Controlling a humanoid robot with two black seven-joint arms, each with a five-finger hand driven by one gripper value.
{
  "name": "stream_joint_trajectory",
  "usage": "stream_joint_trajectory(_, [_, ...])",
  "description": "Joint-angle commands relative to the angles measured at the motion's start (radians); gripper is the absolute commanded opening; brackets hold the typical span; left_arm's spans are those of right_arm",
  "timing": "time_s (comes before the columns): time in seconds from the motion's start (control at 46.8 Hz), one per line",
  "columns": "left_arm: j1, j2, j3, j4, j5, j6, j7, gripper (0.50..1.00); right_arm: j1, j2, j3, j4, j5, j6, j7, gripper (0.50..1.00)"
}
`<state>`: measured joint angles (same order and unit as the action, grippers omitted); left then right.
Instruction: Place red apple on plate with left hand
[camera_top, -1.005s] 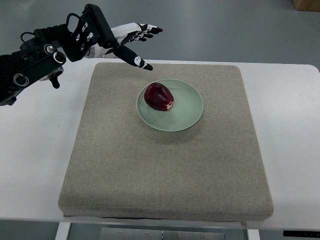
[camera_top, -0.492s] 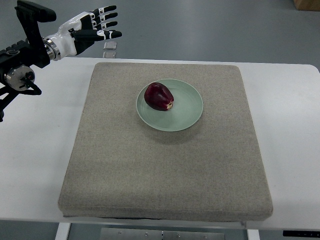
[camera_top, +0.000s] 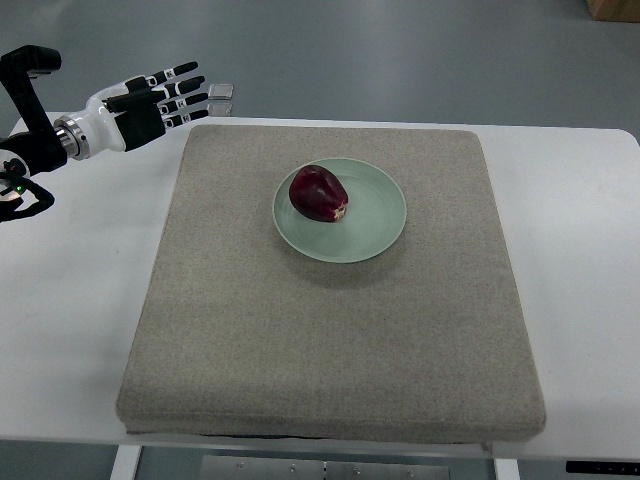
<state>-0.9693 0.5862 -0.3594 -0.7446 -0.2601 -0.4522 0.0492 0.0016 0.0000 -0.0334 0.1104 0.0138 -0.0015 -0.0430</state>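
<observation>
The apple is seen lying on the plate — well apart from the left hand, which is held empty with fingers spread, up by the mat's far-left corner.

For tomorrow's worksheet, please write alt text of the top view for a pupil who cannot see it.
A dark red apple lies on a pale green plate on a grey mat covering a white table. The robot's left hand, fingers spread and empty, hovers by the mat's far left corner.
</observation>
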Motion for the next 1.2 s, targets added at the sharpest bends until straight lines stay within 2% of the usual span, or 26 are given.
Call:
stream_joint_trajectory(0.0, [0.006,0.000,-0.016,0.010,0.004,0.000,-0.002,0.996,0.000,0.000,0.000,0.000,0.000,0.000,0.000,0.932])
stream_joint_trajectory(0.577, [0.018,-0.017,-0.092,0.045,0.012,-0.026,-0.035,0.996,0.000,0.000,0.000,0.000,0.000,0.000,0.000,0.930])
stream_joint_trajectory(1.176, [0.023,-0.019,-0.136,0.047,0.002,-0.025,-0.035,0.996,-0.002,0.000,0.001,0.011,0.003,0.009,0.000,0.930])
